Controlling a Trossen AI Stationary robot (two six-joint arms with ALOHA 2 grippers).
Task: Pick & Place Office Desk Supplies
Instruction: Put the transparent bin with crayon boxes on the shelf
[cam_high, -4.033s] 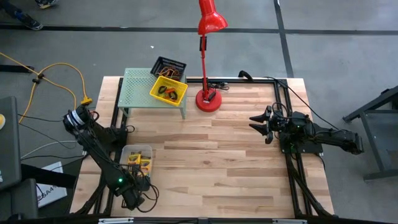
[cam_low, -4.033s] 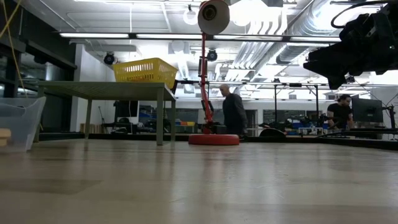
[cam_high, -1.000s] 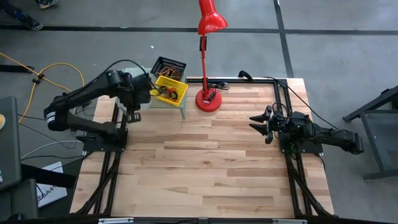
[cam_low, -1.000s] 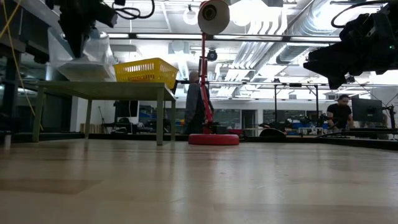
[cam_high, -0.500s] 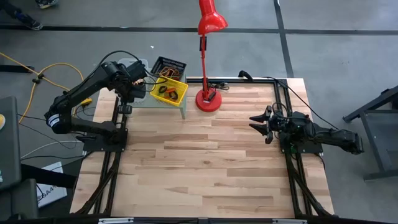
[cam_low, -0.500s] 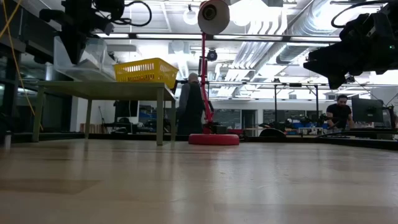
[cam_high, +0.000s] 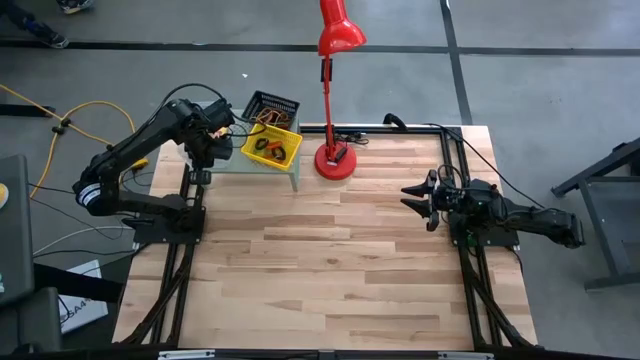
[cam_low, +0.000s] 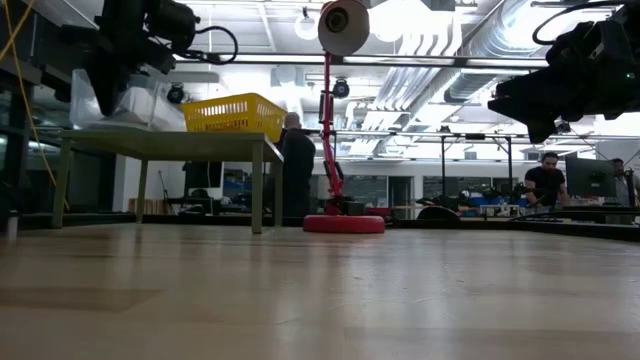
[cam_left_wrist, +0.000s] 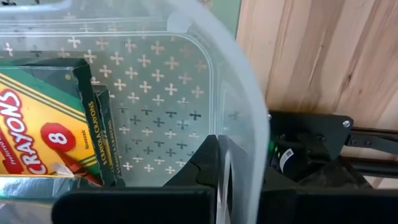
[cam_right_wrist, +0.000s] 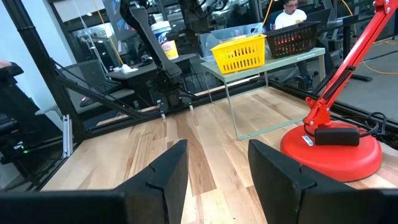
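1. My left gripper (cam_left_wrist: 217, 180) is clenched on the wall of the clear bin (cam_left_wrist: 186, 81), one finger inside and one outside. It holds the bin over the light-green rack (cam_high: 268, 166) at the bench's far left corner, beside the yellow bin (cam_high: 270, 146).
2. Through the bin's clear floor I see the rack's cross-shaped perforations. From table height I cannot tell whether the bin rests on the rack or hangs just above it.
3. The crayon boxes (cam_left_wrist: 43, 137) lie inside the clear bin, yellow with green edges and red print. At least two are visible, one partly behind the other.
4. The yellow bin sits on the rack's right part and holds small coloured items, red and green among them. Their shapes are too small to identify.
5. The black-mesh bin (cam_high: 270, 106) stands at the rack's far edge, touching or just behind the yellow bin.
6. My right gripper (cam_high: 415, 199) hangs above the bench near its right edge, fingers spread and holding nothing. It points toward the bench's middle.
7. The red lamp (cam_high: 335, 155) stands on its round base near the far edge, just right of the rack.
8. Two people (cam_low: 295, 170) are visible in the room beyond the bench.
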